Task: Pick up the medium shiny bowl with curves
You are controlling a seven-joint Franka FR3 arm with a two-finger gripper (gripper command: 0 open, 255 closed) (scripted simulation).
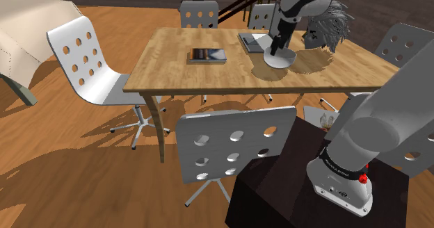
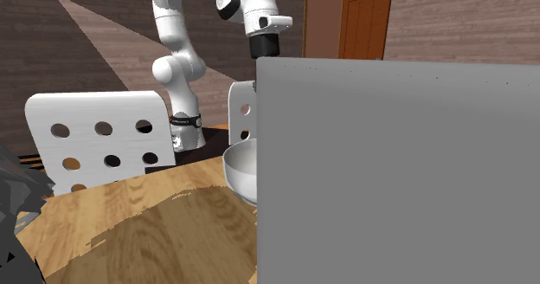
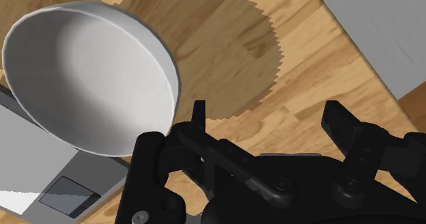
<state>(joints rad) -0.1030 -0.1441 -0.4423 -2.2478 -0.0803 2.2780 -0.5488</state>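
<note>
The white bowl (image 3: pixel 89 79), smooth inside with a thin curved rim, sits on the wooden table (image 1: pixel 174 67) just outside one finger of the gripper (image 3: pixel 268 123). Its rim comes close to that fingertip (image 3: pixel 199 115), though I cannot tell whether they touch. The two black fingers stand apart, with bare wood and a round shadow between them and nothing clasped. In the shoulder view the gripper (image 1: pixel 276 51) hangs right over the bowl (image 1: pixel 282 58). Beside the bowl lies a grey, laptop-like object with a darker square patch on it. Further out from the hand a darker book (image 1: pixel 206 55) lies flat, with no readable title. A dark spiky object (image 1: pixel 327 26) stands beyond the gripper. The lettering on the arm's base ring (image 1: pixel 341 169) is too small to read.
</note>
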